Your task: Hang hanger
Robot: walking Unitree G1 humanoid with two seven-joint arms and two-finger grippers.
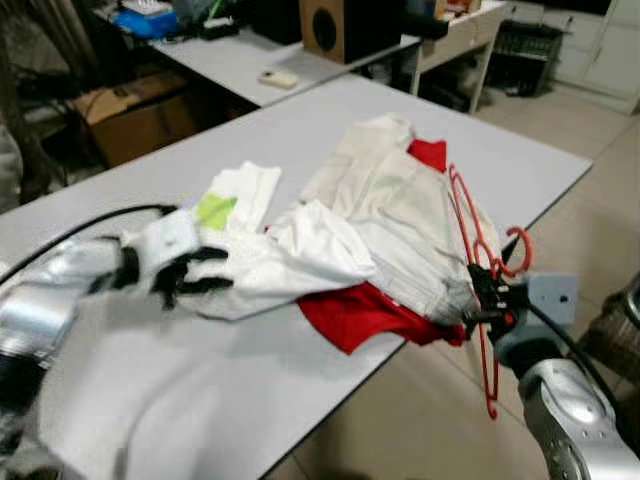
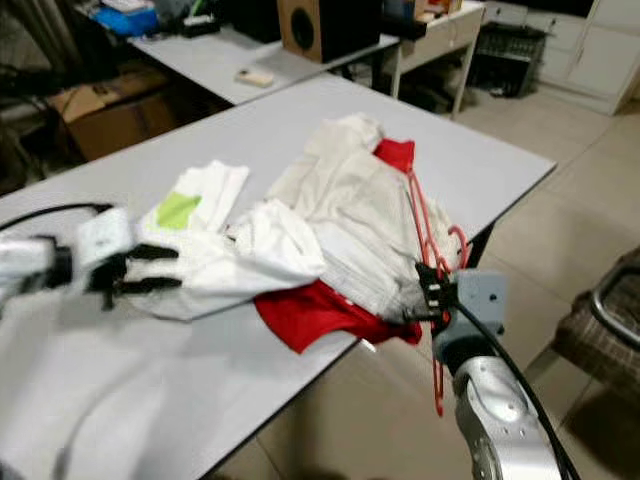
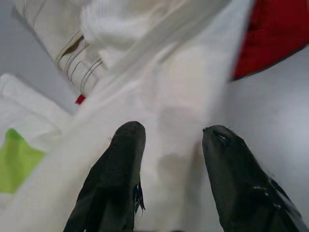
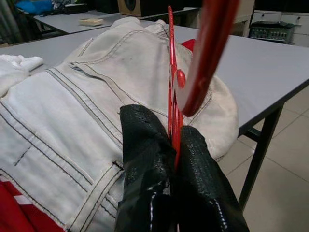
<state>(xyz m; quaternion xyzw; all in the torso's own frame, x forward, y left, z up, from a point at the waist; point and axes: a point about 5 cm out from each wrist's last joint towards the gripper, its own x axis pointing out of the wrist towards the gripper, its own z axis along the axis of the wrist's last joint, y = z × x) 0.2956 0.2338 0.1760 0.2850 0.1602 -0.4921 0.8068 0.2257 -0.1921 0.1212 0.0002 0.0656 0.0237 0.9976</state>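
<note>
Your red hanger (image 1: 478, 268) lies at the table's right edge, resting against the cream jacket (image 1: 400, 215) with its hook (image 1: 518, 250) curling out past the edge and its lower part hanging down over the floor. In the right wrist view you can see the hanger's thin red frame (image 4: 172, 92) running up from between the two black fingers (image 4: 145, 159), so your right gripper (image 1: 487, 290) is clamped tight on the hanger, just off the table edge beside the jacket's hem.

The jacket is spread over a red garment (image 1: 355, 315), which pokes out underneath near the front edge and again at the far end by the collar. To the left of that lies a heap of white cloth (image 1: 290, 260), with a white piece carrying a green patch (image 1: 216, 211) just beyond it.

Your left gripper (image 1: 195, 272) sits at the left side of the white heap. Its fingers (image 3: 120, 169) are spread wide above the white cloth, with the cloth lying beneath them and not pinched.

All of this rests on a pale grey table (image 1: 330, 120). Behind it you have a second table (image 1: 230, 55) with a small flat object (image 1: 278, 78) on it and a wooden speaker box (image 1: 335, 25) at its far end. A cardboard box (image 1: 135, 115) stands on the floor to the left, and pale tiles (image 1: 600, 200) cover the floor to the right.
</note>
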